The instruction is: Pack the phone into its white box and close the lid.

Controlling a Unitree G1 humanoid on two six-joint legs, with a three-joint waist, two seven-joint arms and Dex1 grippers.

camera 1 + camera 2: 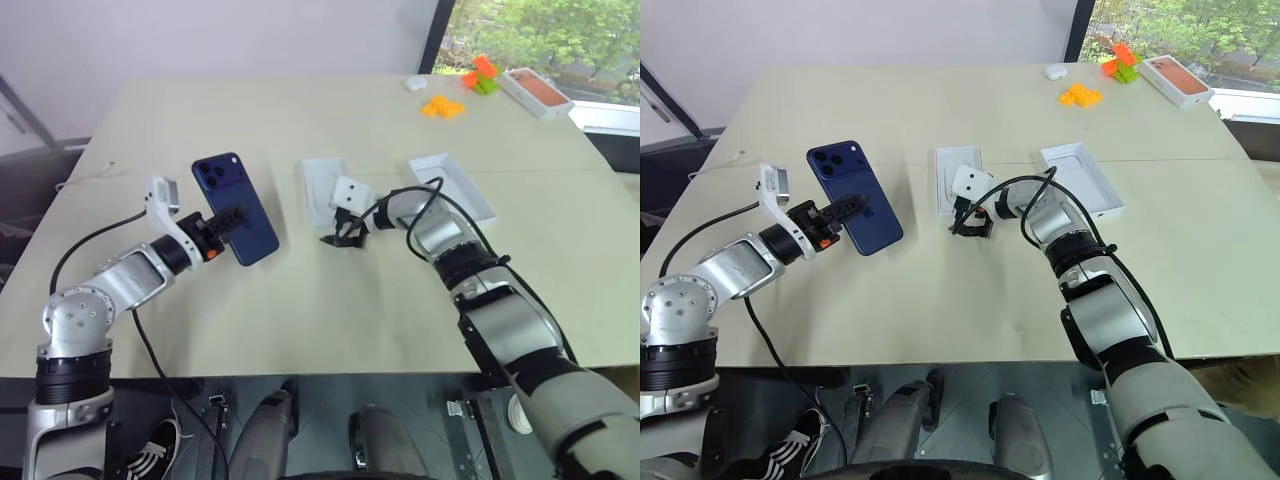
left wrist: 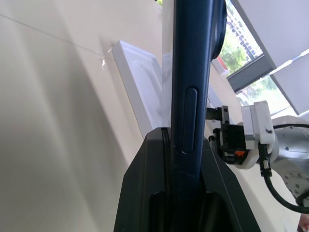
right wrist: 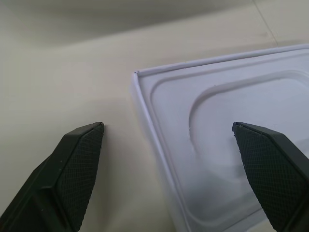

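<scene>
I have the phone (image 1: 236, 209) pinched edge-on in my left gripper (image 1: 226, 226), held up clear of the table (image 1: 300, 300) with its glossy back and camera cluster facing me; the left wrist view shows both fingers clamped flat against its two faces near the middle of a long side, so the slab stands out to both sides of the fingers. I judge it stiff and fairly dense for its size, with slick glass faces that could creep in the pads if I tilt it fast, so I would keep the pinch across the faces and lower it gently. My right gripper (image 1: 973, 226) stands wide, holding nothing, nosed down at the near corner of the white box (image 1: 322, 187); in the right wrist view one fingertip (image 3: 79, 166) hangs over bare table just outside the wall and the other (image 3: 270, 166) over the moulded tray inside. The box looks light and thin-walled, likely to skid, so I would brace its wall. What I take for the lid (image 1: 452, 184) lies past the right gripper, well apart from the phone.
</scene>
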